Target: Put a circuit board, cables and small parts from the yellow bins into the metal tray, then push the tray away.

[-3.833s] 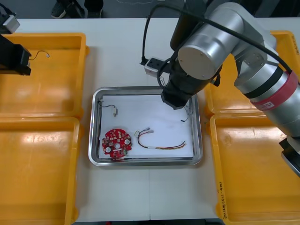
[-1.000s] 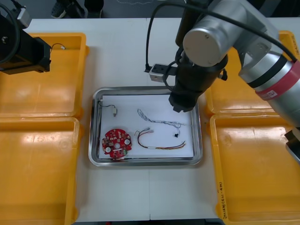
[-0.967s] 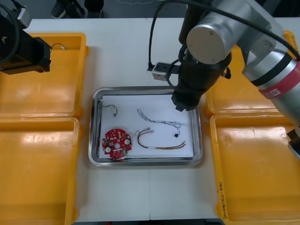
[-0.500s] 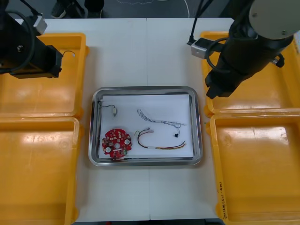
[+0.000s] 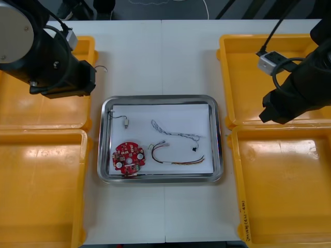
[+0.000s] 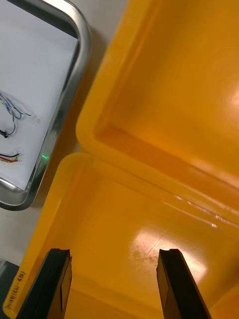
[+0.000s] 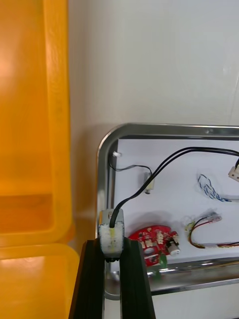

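Left claw [image 7: 113, 242] clamped, right claw [image 6: 114, 252] spread wide.

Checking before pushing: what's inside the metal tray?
On the tray's white lining: a red circuit board, a red and yellow cable, a twisted blue and white cable, a small metal part. The lining hides its floor.

Right hand [image 6: 114, 254] leaves the metal tray [image 5: 160, 99] for the right yellow bins [image 5: 248, 67]; left hand [image 7: 112, 242] brings black cable [image 7: 164, 164] toward it.

Light counter [image 5: 155, 57], matte, with a seam [image 5: 162, 51] running front to back through its middle. Dark floor [image 5: 170, 10] lies beyond its far edge.
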Available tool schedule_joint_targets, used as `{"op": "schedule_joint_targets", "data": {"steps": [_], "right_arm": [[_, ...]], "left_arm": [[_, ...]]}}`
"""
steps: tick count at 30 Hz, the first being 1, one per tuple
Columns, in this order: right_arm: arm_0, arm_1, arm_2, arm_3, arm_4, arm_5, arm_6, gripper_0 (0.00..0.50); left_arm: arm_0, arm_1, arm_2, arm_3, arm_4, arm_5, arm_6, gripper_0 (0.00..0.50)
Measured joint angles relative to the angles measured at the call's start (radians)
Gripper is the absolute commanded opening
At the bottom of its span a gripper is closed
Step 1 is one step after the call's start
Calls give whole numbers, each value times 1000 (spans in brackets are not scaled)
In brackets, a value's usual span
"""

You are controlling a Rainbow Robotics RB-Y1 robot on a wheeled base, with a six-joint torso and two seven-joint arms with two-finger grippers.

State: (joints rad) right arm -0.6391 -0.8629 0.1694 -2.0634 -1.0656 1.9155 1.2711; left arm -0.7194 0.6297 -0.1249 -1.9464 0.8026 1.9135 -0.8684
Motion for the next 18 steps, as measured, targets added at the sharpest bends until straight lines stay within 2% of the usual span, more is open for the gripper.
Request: {"op": "schedule_joint_targets", "data": {"steps": [5, 11, 18], "right_arm": [[115, -5, -93, -53, -2, 0, -84, 500], [214, -5, -155, -83, 11, 0, -96, 500], [295, -5, -160, -105, 73, 0, -124, 500]], "left_arm": [[0, -38, -55, -3, -21, 0, 98, 0], [0, -110, -110, -6, -88, 0, 102, 0], [0, -191, -174, -2, -173, 0, 102, 0]]}}
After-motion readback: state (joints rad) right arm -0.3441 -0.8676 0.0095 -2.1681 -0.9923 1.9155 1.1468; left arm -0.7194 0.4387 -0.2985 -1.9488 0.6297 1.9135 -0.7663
